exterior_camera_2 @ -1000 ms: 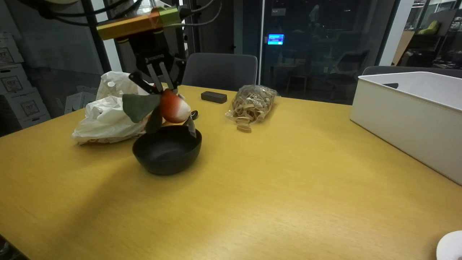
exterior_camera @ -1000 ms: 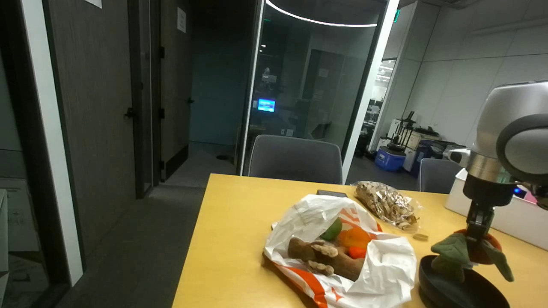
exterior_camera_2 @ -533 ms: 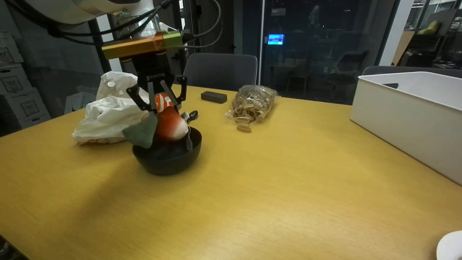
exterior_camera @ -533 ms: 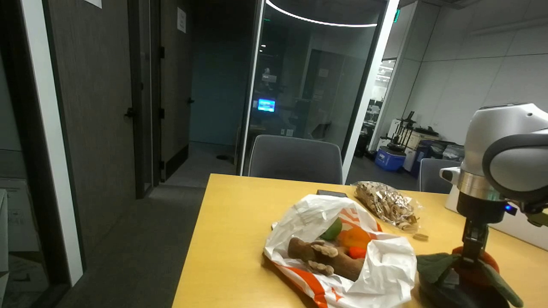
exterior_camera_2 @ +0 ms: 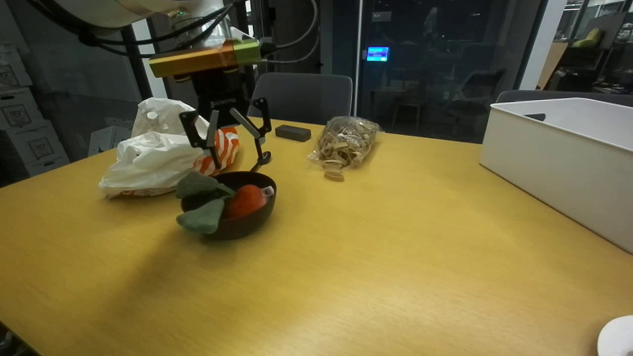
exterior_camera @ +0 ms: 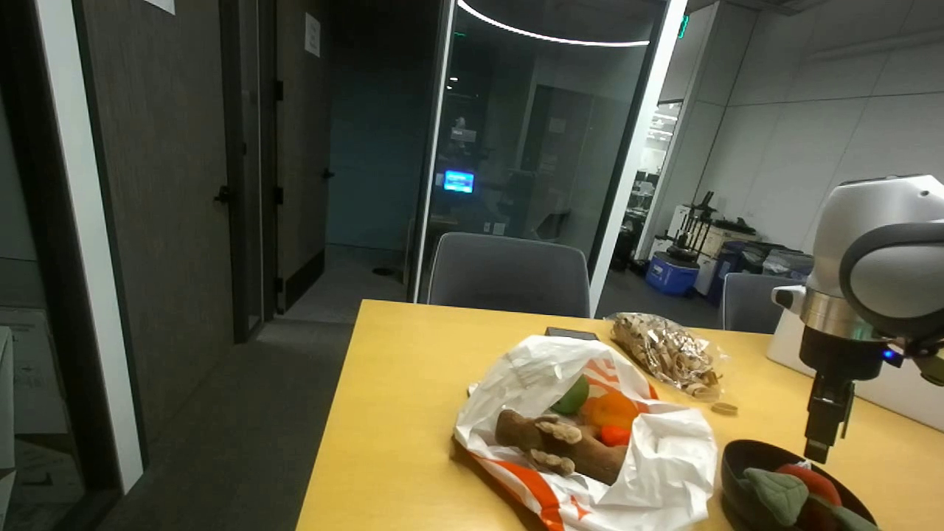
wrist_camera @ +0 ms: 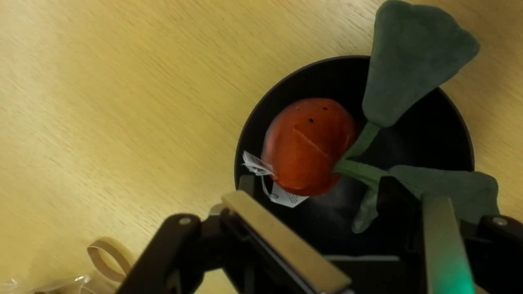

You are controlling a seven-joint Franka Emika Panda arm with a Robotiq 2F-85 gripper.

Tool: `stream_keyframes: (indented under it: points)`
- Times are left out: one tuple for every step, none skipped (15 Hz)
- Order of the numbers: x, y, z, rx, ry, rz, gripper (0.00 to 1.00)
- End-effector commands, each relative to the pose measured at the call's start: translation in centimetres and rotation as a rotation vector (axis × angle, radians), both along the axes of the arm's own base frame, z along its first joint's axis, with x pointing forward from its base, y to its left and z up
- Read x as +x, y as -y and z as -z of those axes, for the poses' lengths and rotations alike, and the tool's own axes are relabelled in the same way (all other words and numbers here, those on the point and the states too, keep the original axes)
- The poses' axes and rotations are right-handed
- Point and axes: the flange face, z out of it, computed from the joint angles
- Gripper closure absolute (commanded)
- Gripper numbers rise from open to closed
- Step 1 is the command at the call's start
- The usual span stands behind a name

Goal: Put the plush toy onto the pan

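Plush toy: lies in the pan, long axis left-right in wrist view
Leaves: point right, past the rim
Gripper: jaws parted overhead

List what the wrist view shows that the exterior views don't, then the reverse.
Only the wrist view: dark specks and a seam on the red plush.

Only the exterior views, in both: the white bag, a grey chair, the white box and the dark block.

Shared: the red plush in the pan, the open gripper, the table, a loose band, and the clear bag, just its edge in the wrist view.
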Motion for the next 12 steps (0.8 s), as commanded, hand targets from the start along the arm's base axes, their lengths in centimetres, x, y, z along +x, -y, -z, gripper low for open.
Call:
stream_keyframes:
  points:
    - [0.0,0.0,0.0,0.0,-0.001,0.0,0.21]
    - [0.3,0.2,0.7,-0.015,-0.017,0.071,0.05]
    - [0.4,-1.2,0.5,0.019,-0.006,0.061,0.04]
    - [0.4,-3.5,-0.7,0.066,0.037,0.02,0.0]
    - [0.4,-5.5,-1.8,0.11,0.073,-0.018,0.0]
    - [0.5,-7.5,-3.0,0.147,0.113,-0.046,0.0]
    - [0.6,-9.8,-4.4,0.182,0.137,-0.073,0.0]
    - [0.8,-12.0,-5.8,0.217,0.164,-0.104,0.0]
    - [0.9,-14.0,-7.3,0.235,0.197,-0.141,0.0]
    - [1.1,-16.1,-8.8,0.249,0.232,-0.182,0.0]
    - [1.2,-18.0,-10.1,0.273,0.255,-0.227,0.0]
    - [1.4,-20.1,-10.8,0.292,0.276,-0.275,0.0]
